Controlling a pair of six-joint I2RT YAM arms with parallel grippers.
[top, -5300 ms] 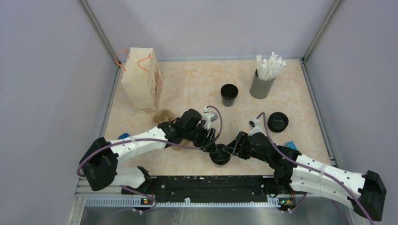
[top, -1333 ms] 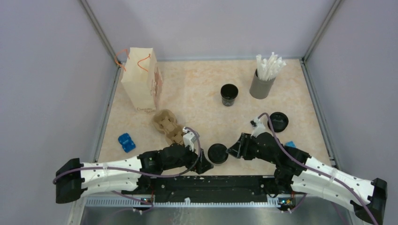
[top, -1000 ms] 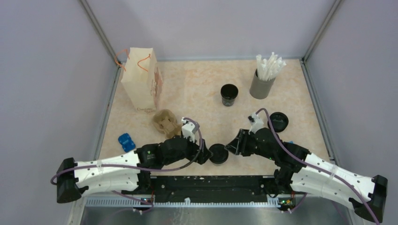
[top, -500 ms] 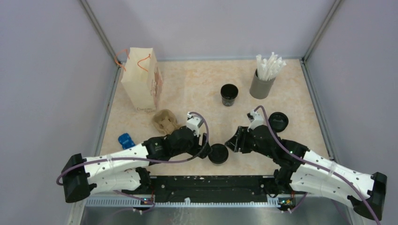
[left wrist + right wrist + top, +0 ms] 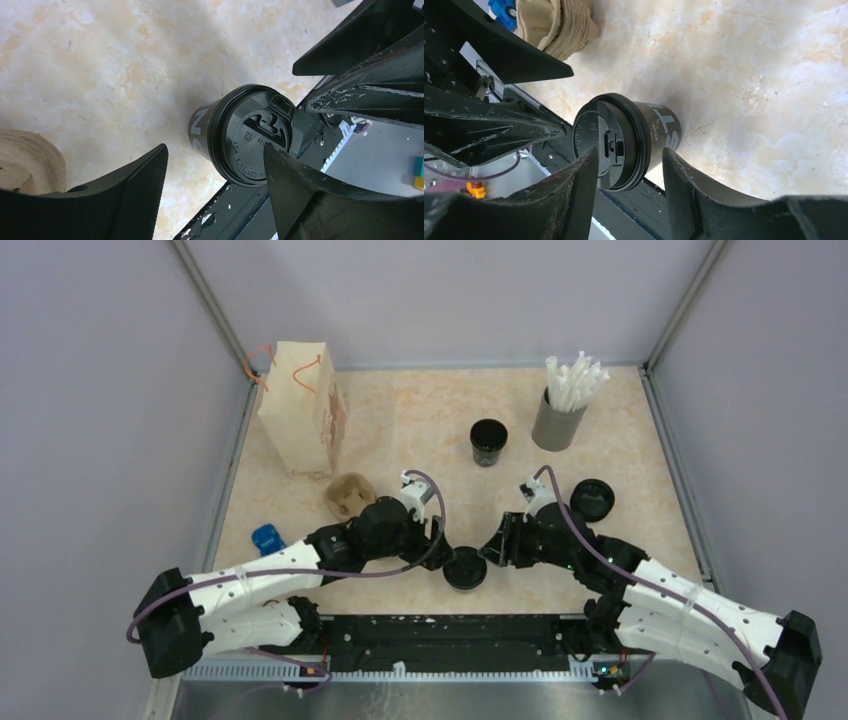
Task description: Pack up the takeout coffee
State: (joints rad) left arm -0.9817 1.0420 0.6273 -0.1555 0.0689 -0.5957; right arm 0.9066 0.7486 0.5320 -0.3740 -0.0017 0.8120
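Observation:
A black takeout cup with its lid on (image 5: 465, 568) stands upright near the table's front edge. It also shows in the left wrist view (image 5: 250, 135) and the right wrist view (image 5: 624, 142). My left gripper (image 5: 440, 545) (image 5: 215, 150) is open just left of the cup, not touching it. My right gripper (image 5: 493, 546) (image 5: 630, 152) is open just right of it, its jaws apart above the lid's rim. A second black cup (image 5: 488, 441) stands open further back, and a loose black lid (image 5: 592, 499) lies to the right. A paper bag (image 5: 300, 410) stands at the back left.
A brown pulp cup carrier (image 5: 350, 495) (image 5: 556, 22) lies behind my left arm. A grey holder of white straws (image 5: 557, 420) stands at the back right. A small blue object (image 5: 266, 538) lies at the left. The black base rail (image 5: 440, 630) runs just in front of the cup.
My left gripper has swung from low beside the rail up and back to the cup's left side. My right gripper has lifted slightly away. The lidded cup has not moved.

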